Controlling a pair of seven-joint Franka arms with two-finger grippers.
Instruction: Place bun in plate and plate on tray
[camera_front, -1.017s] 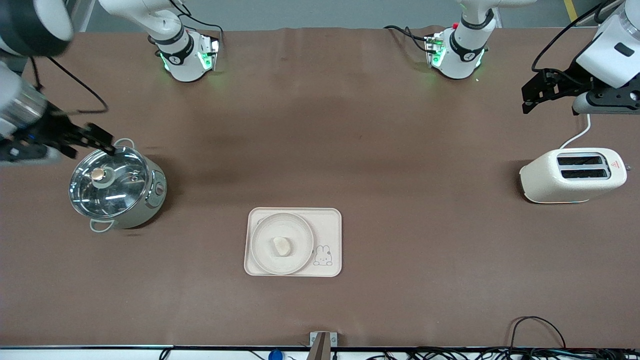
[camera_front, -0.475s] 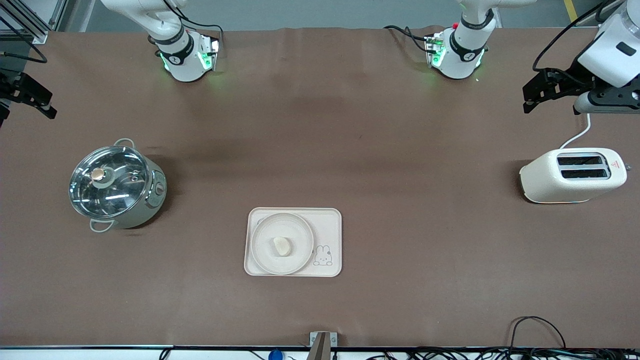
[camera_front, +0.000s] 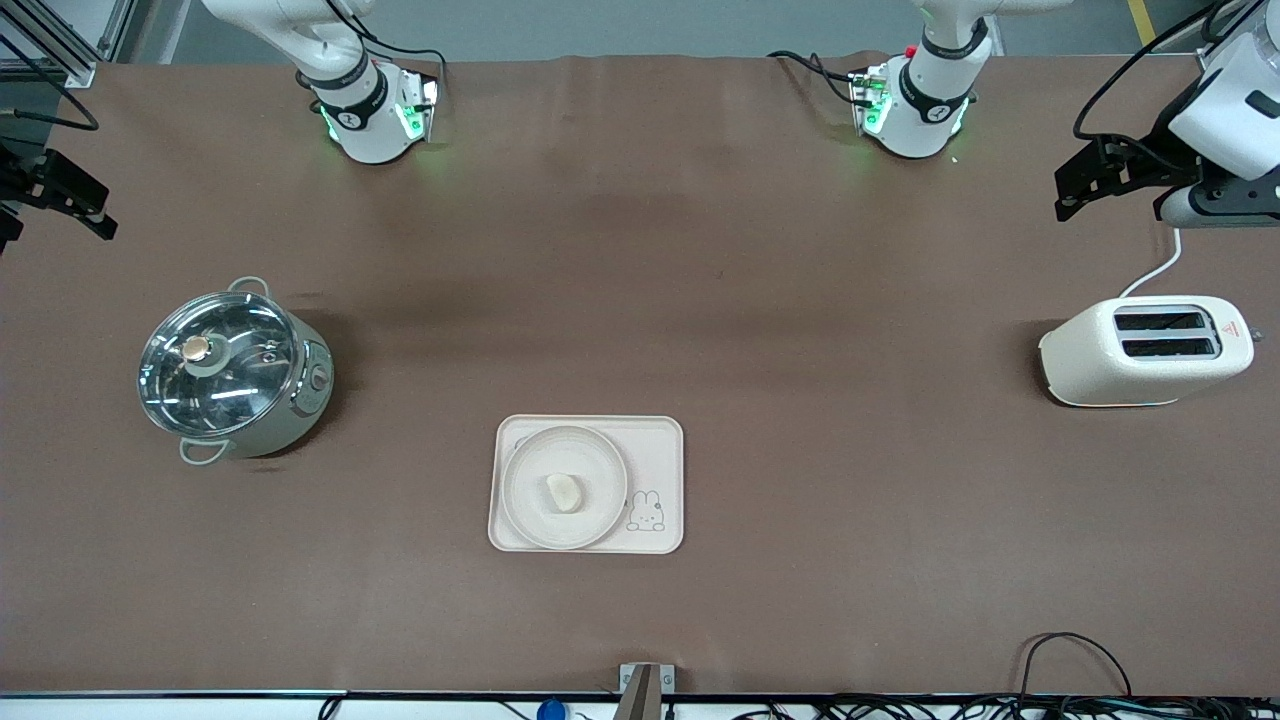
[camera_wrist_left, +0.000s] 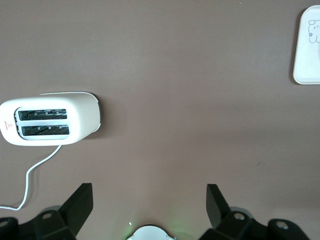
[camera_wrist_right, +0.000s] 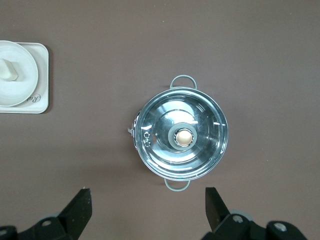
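The bun (camera_front: 563, 492) lies in the middle of the round cream plate (camera_front: 592, 458). The plate sits on the rectangular tray (camera_front: 657, 447), beside its rabbit drawing. The right wrist view shows the same: bun (camera_wrist_right: 9, 70), plate (camera_wrist_right: 27, 65), tray (camera_wrist_right: 44, 100). A corner of the tray (camera_wrist_left: 306, 60) shows in the left wrist view. My left gripper (camera_front: 1068, 195) is open and empty, high over the table's edge at the left arm's end; its jaws stand wide apart (camera_wrist_left: 149, 200). My right gripper (camera_front: 95, 210) is open and empty, high over the edge at the right arm's end (camera_wrist_right: 148, 200).
A steel pot with a glass lid (camera_front: 232, 372) stands toward the right arm's end and shows under the right wrist (camera_wrist_right: 181, 135). A cream toaster (camera_front: 1145, 350) with a white cord stands toward the left arm's end (camera_wrist_left: 50, 120). The table is covered in brown cloth.
The right gripper has left its place over the pot lid and moved out to the table's edge at the right arm's end. The left gripper has drifted slightly outward. Bun, plate and tray have not moved.
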